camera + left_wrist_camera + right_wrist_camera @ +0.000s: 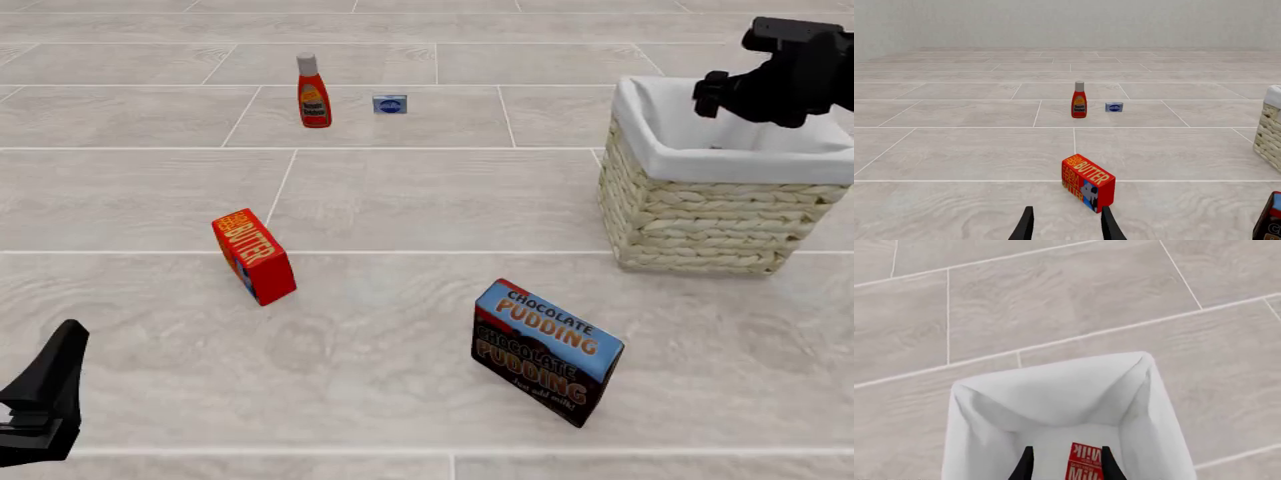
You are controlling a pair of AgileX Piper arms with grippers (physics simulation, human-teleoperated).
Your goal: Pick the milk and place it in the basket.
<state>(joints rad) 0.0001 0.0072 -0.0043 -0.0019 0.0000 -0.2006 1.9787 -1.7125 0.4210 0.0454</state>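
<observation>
A square woven wicker basket (694,215) with a smooth white cloth liner (1054,395) holds the milk (1085,461), a red carton with white lettering lying on the liner's floor. The right gripper (1064,465) hangs above it, fingers spread, touching nothing. The left gripper (1066,225) is also spread, just before a glossy red butter box (1087,182) on pale tiles.

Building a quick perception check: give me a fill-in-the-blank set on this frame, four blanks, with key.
1. The milk lies inside the ____.
2. The right tool hangs above the basket with its fingers ____.
3. The red bottle stands beside a small ____ box.
4. The box nearest the left tool reads ____.

Missing words: basket; open; blue; butter
</observation>
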